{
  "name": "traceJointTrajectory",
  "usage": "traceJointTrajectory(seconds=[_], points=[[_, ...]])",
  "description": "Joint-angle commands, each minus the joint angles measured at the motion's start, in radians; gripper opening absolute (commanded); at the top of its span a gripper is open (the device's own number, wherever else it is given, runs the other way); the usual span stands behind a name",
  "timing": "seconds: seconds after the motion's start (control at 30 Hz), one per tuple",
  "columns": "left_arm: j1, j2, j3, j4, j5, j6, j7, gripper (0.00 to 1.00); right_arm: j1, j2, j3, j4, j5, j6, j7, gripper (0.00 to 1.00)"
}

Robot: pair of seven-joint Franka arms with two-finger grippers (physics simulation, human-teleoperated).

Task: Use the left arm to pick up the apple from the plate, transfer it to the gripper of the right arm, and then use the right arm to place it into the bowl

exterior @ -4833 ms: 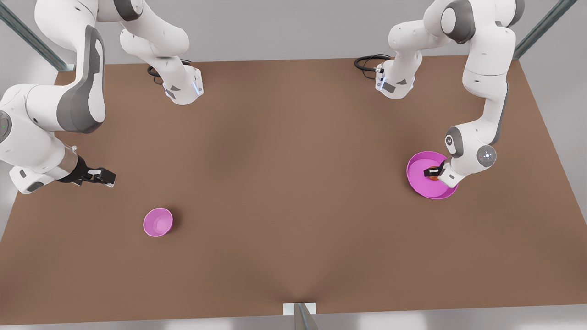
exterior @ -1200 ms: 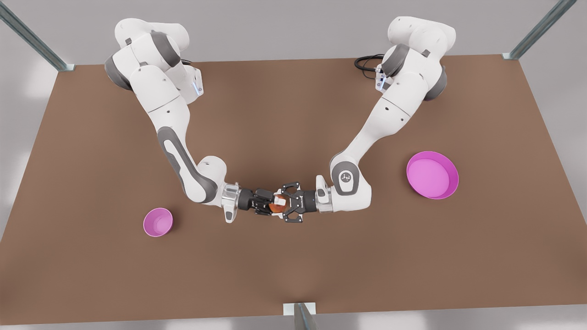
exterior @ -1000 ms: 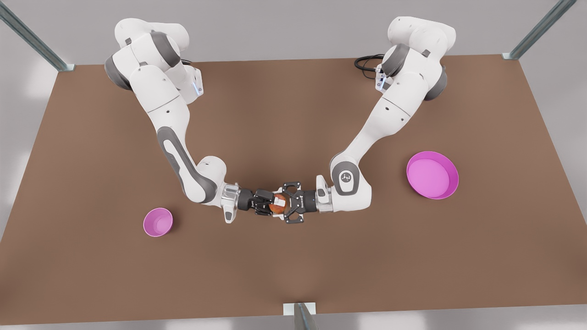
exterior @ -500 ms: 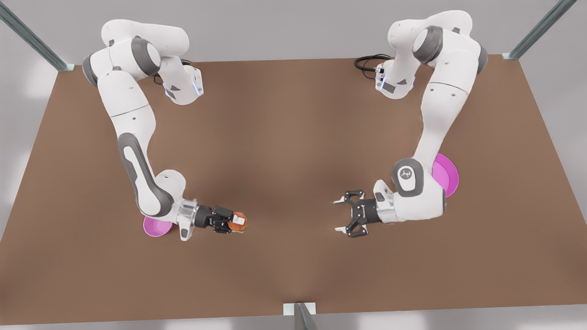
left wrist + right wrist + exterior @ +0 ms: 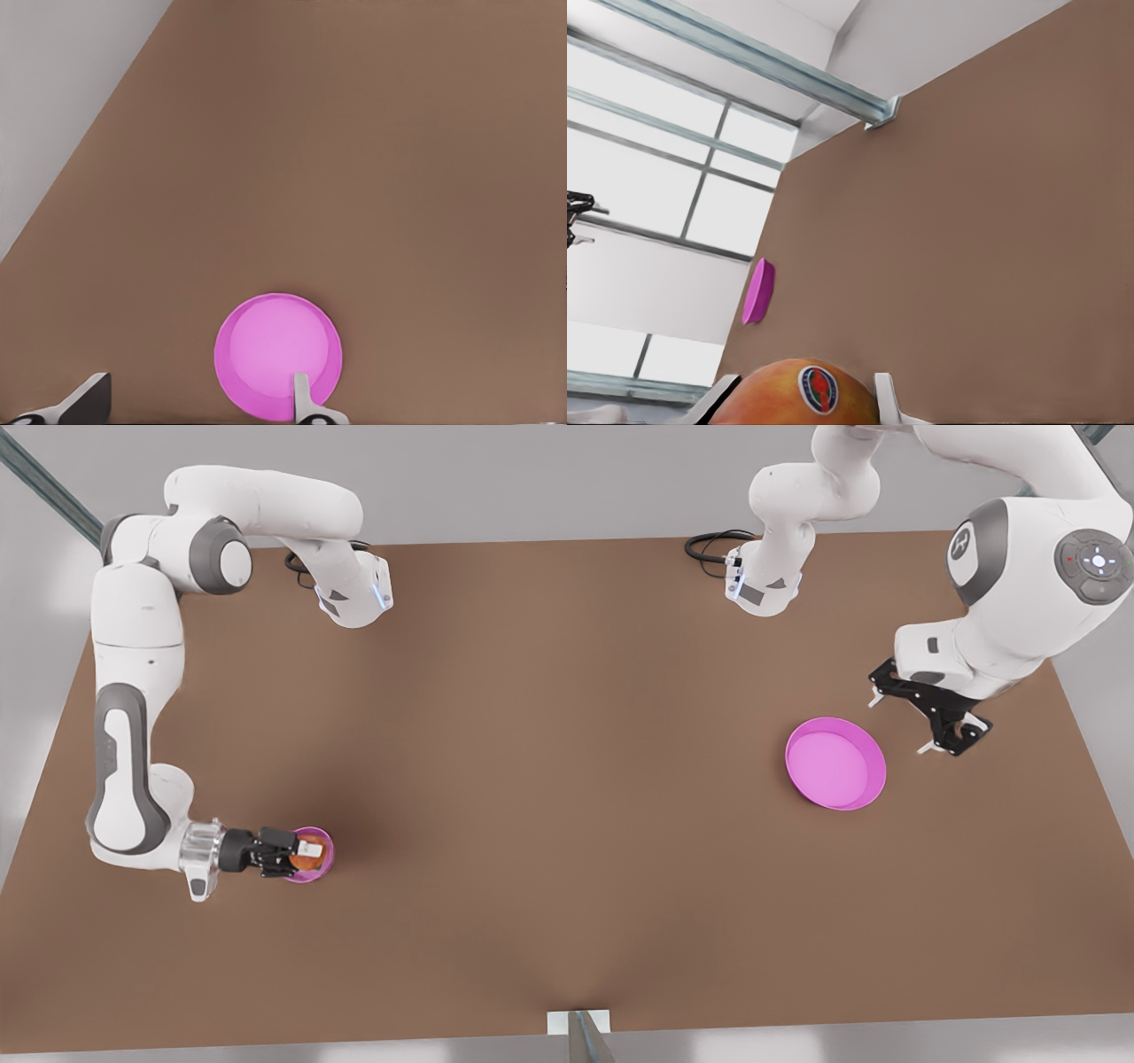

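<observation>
Right gripper [image 5: 297,856] clamped on the apple [image 5: 307,856] over the bowl [image 5: 321,854] near the table's [image 5: 567,779] front edge, right wrist view alone showing the apple's round sticker — smooth shallow plate [image 5: 834,763] bare, left gripper [image 5: 926,716] spread wide beyond it.

- The right gripper [image 5: 297,856] is low at the front view's left, its arm bent like an elbow, fingers [image 5: 886,397] closed on the apple [image 5: 799,398].
- The left gripper [image 5: 921,713] hangs high at the front view's right, fingers [image 5: 301,394] spread wide apart, holding nothing.
</observation>
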Motion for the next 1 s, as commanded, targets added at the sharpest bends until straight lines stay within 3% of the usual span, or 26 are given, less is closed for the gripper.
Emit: traceJointTrajectory(seconds=[0.0,0.4,0.43,0.53,0.63,0.77,0.87,0.97], points=[[-0.007,-0.007,0.006,-0.002,-0.011,0.006,-0.886,1.0,-0.021,-0.002,0.0,0.006,-0.142,-0.05,0.087,0.51],[-0.011,-0.002,-0.001,0.003,-0.008,-0.009,-0.887,1.0,-0.013,0.062,-0.024,0.132,-0.438,0.049,0.185,0.53],[-0.011,-0.002,-0.001,0.003,-0.009,-0.009,-0.887,1.0,-0.013,0.064,-0.024,0.132,-0.447,0.051,0.185,0.55],[-0.011,-0.002,-0.001,0.003,-0.011,-0.009,-0.887,1.0,-0.013,0.064,-0.024,0.13,-0.485,0.069,0.185,0.94],[-0.01,-0.002,-0.001,0.003,-0.011,-0.009,-0.887,1.0,-0.013,0.065,-0.023,0.13,-0.496,0.071,0.182,1.0],[-0.01,-0.001,-0.001,0.003,-0.008,-0.009,-0.887,1.0,0.002,0.047,-0.014,0.151,-0.53,0.06,0.246,1.0],[-0.011,-0.002,-0.001,0.003,-0.008,-0.009,-0.887,1.0,0.059,0.044,-0.009,0.337,-0.711,0.029,0.331,1.0],[-0.013,-0.001,-0.001,0.009,-0.004,-0.009,-0.886,1.0,0.215,-0.043,-0.014,0.573,-1.137,0.029,0.291,1.0]])
